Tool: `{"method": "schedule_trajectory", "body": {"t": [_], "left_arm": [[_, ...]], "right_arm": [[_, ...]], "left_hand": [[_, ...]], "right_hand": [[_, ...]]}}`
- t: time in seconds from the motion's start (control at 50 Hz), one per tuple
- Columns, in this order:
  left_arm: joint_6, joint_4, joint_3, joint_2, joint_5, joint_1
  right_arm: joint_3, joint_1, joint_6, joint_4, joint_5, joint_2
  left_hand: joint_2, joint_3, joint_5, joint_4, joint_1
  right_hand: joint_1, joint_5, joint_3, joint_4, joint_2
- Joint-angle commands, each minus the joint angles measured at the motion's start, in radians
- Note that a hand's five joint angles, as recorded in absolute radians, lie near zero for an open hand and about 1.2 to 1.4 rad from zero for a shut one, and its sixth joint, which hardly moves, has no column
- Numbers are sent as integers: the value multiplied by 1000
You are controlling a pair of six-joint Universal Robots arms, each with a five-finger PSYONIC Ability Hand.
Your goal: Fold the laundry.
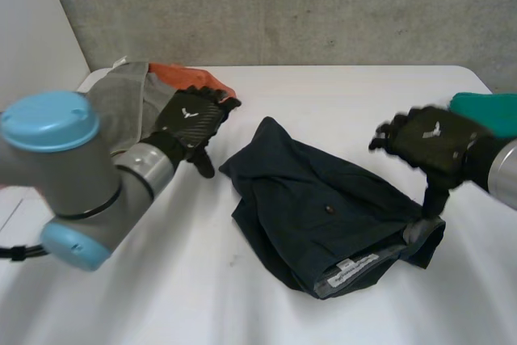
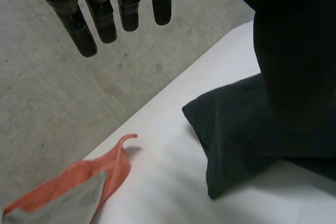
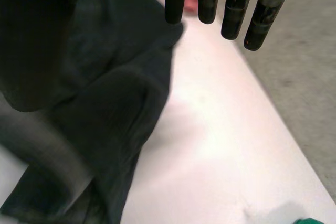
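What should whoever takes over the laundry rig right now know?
Left hand open, fingers straight, holding nothing, above the table between the grey cloth and the dark navy garment.
Right hand open, over the garment's right corner, thumb pointing down at it; contact unclear.
Garment lies mid-table, roughly doubled over, waistband label toward the near edge, edges uneven.
Grey cloth and orange cloth heaped far left; teal cloth at the right edge.
Done: a rough fold at most. Left: square up the navy piece, then probably the other cloths.

The garment (image 1: 323, 216) lies mid-table (image 1: 161, 296), a pile (image 1: 129, 103) back-left, another cloth (image 1: 489, 109) right.
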Motion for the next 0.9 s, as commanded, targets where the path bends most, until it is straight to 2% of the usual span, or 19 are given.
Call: {"method": "schedule_trajectory", "body": {"t": [0.02,0.1,0.22,0.36,0.44,0.56,0.64,0.66,0.7,0.74,0.9], "left_arm": [[4,-62,170,-154,11,-21],[12,-105,224,-208,58,-19],[87,-139,275,-252,167,-21],[110,-157,292,-287,182,-25],[110,-162,296,-307,184,-27],[110,-154,318,-332,170,-34],[110,-154,345,-347,164,-34],[110,-153,351,-352,159,-34],[110,-153,367,-361,141,-34],[110,-151,379,-366,127,-36],[109,-108,486,-393,48,-37]], "right_arm": [[-72,-2,214,-15,-3,4],[-78,-5,223,-17,7,32],[-104,12,243,13,36,165],[-118,62,220,72,44,250],[-118,73,190,77,53,271],[-121,119,142,56,94,314],[-135,135,136,4,142,359],[-142,144,135,-18,152,375],[-151,147,135,-36,154,395],[-179,148,133,-56,160,429],[-335,148,138,-87,186,526]], "left_hand": [[19,14,9,22,36],[28,23,18,31,45],[54,49,44,57,71],[133,128,123,136,151],[300,295,290,303,318],[664,659,654,667,682],[902,897,892,905,920],[935,930,924,937,952],[1020,1015,1010,1023,1037],[1079,1073,1068,1081,1096],[1167,1162,1157,1170,1184]], "right_hand": [[-28,-65,-36,-59,-45],[-28,-65,-36,-59,-45],[-28,-65,-36,-59,-45],[-28,-65,-36,-59,-45],[-28,-65,-36,-59,-45],[-9,-46,-17,-40,-27],[322,285,314,291,305],[559,522,550,528,541],[824,787,815,793,806],[1192,1155,1184,1161,1174],[1194,1157,1186,1163,1176]]}}
